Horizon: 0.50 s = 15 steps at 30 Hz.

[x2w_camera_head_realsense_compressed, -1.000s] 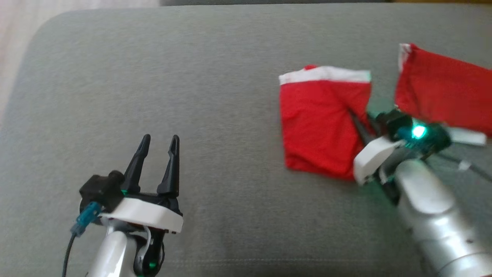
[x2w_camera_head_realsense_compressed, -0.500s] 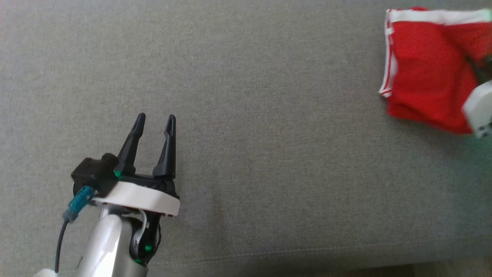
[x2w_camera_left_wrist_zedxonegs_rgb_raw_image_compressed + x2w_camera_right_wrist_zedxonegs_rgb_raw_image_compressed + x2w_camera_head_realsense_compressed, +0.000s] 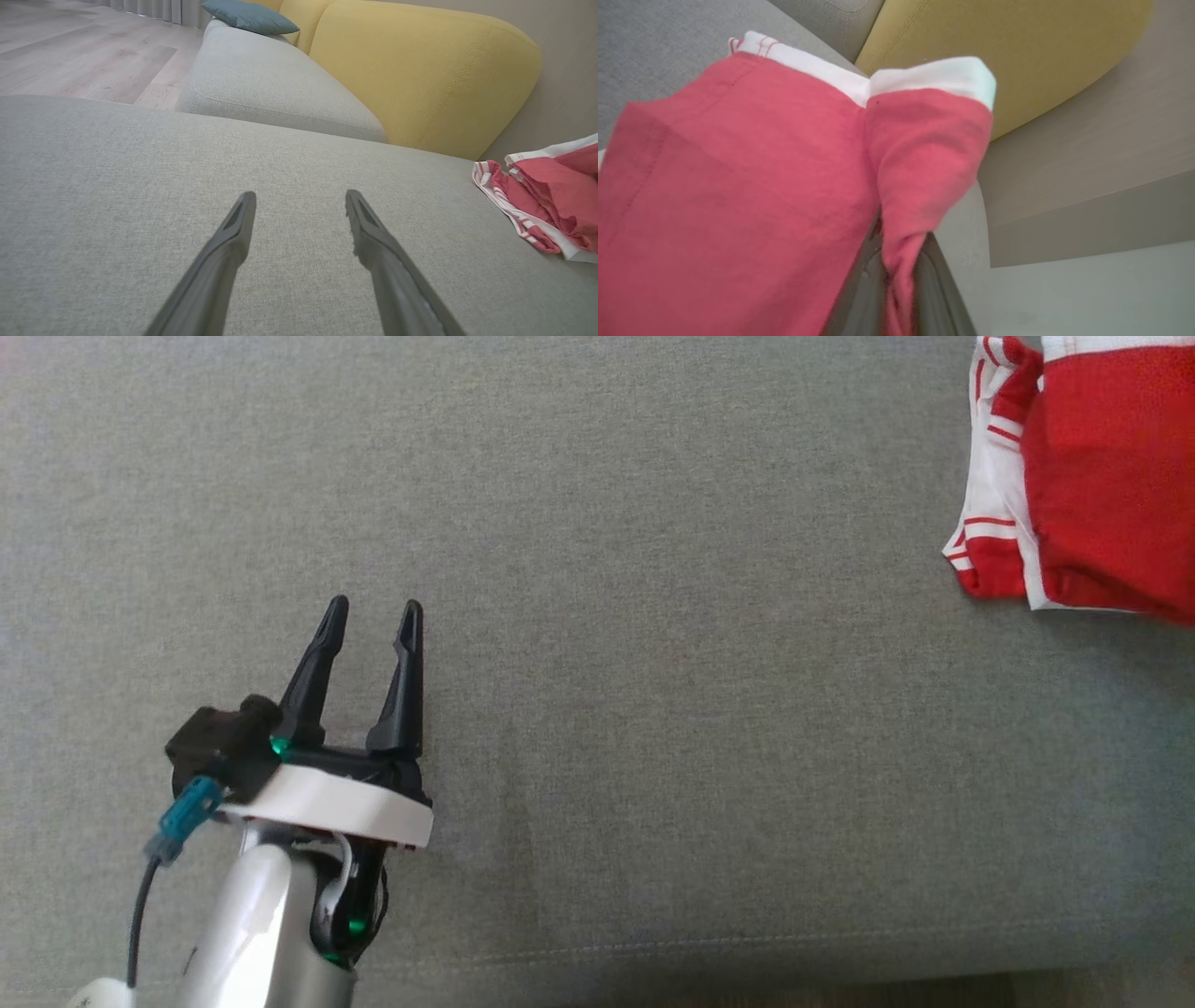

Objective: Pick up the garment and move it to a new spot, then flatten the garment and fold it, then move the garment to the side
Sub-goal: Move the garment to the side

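Note:
The garment [image 3: 1102, 476] is red with white bands and stripes. It lies bunched at the far right of the grey sofa cushion [image 3: 653, 709]. In the left wrist view the garment [image 3: 551, 186] lies well right of my fingers. My left gripper [image 3: 373, 607] stands open and empty over bare cushion at the lower left; its spread fingers show again in the left gripper [image 3: 300, 193] view. A fold of the garment [image 3: 738, 186] is pinched in my right gripper [image 3: 901, 261], which is shut on it. Red cloth sits between the fingertips, which show on either side of it.
A yellow backrest [image 3: 420, 70] rises behind the cushion, with a second grey seat [image 3: 271, 88] and a teal pillow [image 3: 250, 16] beyond. Wooden floor [image 3: 70, 56] lies past the cushion's far edge. The cushion's front seam [image 3: 653, 947] runs along the bottom.
The head camera has swung, so the garment now sits at the right edge and the right arm has left that view. The garment's striped white edge has come into sight. The left gripper stays open.

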Tool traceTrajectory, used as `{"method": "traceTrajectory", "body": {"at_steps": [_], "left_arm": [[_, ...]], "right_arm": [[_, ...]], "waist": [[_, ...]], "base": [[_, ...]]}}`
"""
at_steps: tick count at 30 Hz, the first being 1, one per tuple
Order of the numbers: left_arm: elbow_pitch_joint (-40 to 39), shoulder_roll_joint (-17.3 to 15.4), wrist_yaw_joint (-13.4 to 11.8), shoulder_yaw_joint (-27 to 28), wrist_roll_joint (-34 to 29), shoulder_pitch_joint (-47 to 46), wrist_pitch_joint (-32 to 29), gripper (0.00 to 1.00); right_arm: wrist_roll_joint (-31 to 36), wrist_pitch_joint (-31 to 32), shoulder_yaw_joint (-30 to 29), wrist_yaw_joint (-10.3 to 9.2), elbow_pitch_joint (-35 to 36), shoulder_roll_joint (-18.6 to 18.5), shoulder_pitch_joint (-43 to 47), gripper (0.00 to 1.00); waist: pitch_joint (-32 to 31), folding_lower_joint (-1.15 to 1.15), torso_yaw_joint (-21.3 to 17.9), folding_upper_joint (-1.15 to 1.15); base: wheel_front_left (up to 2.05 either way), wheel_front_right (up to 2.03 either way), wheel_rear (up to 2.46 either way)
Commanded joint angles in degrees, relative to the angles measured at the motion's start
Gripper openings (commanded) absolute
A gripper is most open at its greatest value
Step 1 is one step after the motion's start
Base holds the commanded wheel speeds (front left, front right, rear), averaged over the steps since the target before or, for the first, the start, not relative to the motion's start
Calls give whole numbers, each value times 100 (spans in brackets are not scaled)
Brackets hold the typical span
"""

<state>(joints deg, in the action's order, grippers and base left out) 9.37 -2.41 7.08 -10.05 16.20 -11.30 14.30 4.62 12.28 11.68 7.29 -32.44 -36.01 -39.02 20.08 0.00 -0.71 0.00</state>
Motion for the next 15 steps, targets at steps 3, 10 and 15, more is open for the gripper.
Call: {"method": "traceTrajectory", "body": {"at_steps": [3,10,15], "left_arm": [[-165,-47,27,237,-35,-193,70,100],[-123,-47,34,267,-48,-236,70,100],[-103,-47,37,278,-55,-213,70,100]], "right_arm": [[40,129,-186,20,356,-63,243,0],[-14,295,-483,20,627,64,444,15],[4,452,-657,20,805,245,561,100]], "waist": [[40,0,-1,0],[54,0,-3,0],[3,0,-16,0]], "base": [[0,0,0],[0,0,0],[0,0,0]]}}
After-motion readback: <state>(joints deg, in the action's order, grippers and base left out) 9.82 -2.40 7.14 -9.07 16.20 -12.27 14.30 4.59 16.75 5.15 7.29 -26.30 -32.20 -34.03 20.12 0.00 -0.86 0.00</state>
